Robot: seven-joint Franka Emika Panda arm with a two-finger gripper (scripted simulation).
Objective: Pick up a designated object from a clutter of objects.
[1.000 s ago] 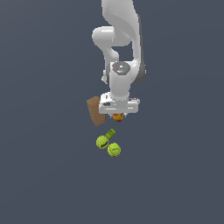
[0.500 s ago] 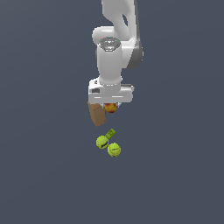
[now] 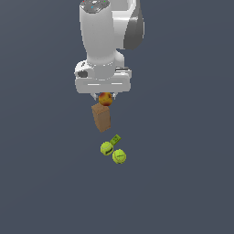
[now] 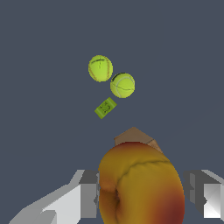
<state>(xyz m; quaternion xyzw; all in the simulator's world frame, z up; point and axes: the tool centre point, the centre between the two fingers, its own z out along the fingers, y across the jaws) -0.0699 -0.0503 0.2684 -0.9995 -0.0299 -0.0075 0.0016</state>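
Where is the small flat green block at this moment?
In the exterior view the small flat green block lies below the tall brown box, just above the two yellow-green balls.

Box [image 3: 101, 117] stands right under the gripper [image 3: 105, 97] w/ the fruit [image 3: 105, 98], blocking a straight drop. Two balls [image 3: 107, 148] [image 3: 119, 156] + small green block [image 3: 114, 139] cluster nearby; floor around them open.

Smooth matt-skinned fruit [image 4: 140, 183], cardboard-like brown box [image 3: 101, 117], seamed fuzzy-looking balls [image 4: 100, 68], glossy white plastic arm [image 3: 103, 41]
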